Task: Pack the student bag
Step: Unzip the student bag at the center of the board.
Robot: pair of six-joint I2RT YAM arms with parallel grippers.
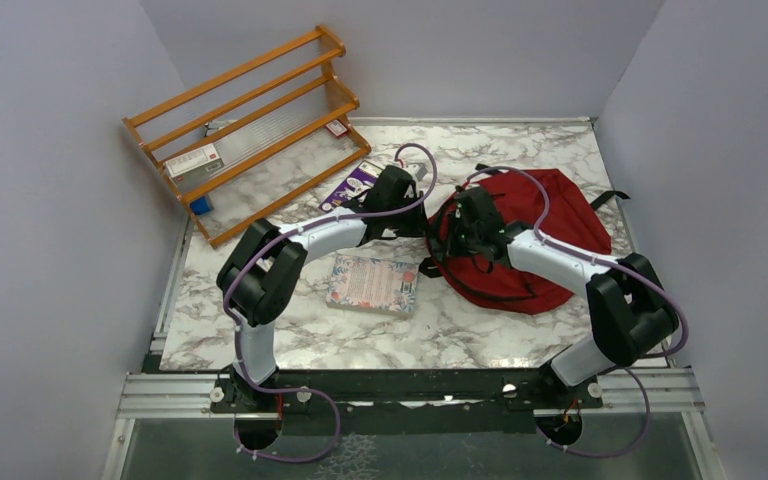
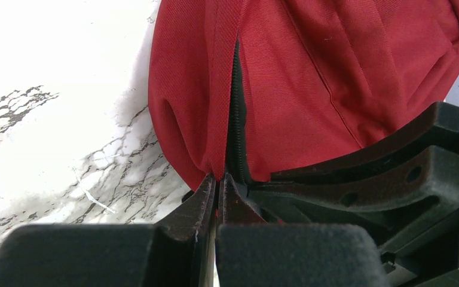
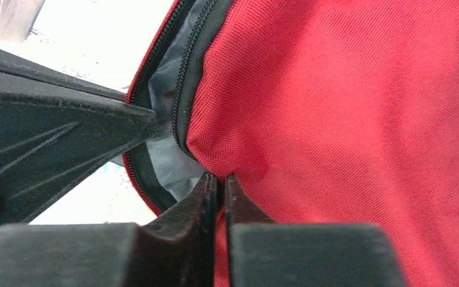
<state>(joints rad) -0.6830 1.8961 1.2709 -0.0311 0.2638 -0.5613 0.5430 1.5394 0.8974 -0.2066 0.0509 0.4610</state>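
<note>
Student bag (image 1: 560, 215) lies flat, long axis left-right, opening facing left.

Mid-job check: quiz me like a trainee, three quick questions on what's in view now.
1. Fill in: the orange wooden slatted rack stands at the marble-patterned table's far ____ corner.
2. True or false: the right pincer pinches the dark red fabric backpack beside its open zipper.
3. The left pincer grips: A) the rack, B) the backpack's zipper edge, C) nothing?
Key: 1 left; 2 true; 3 B.
</note>
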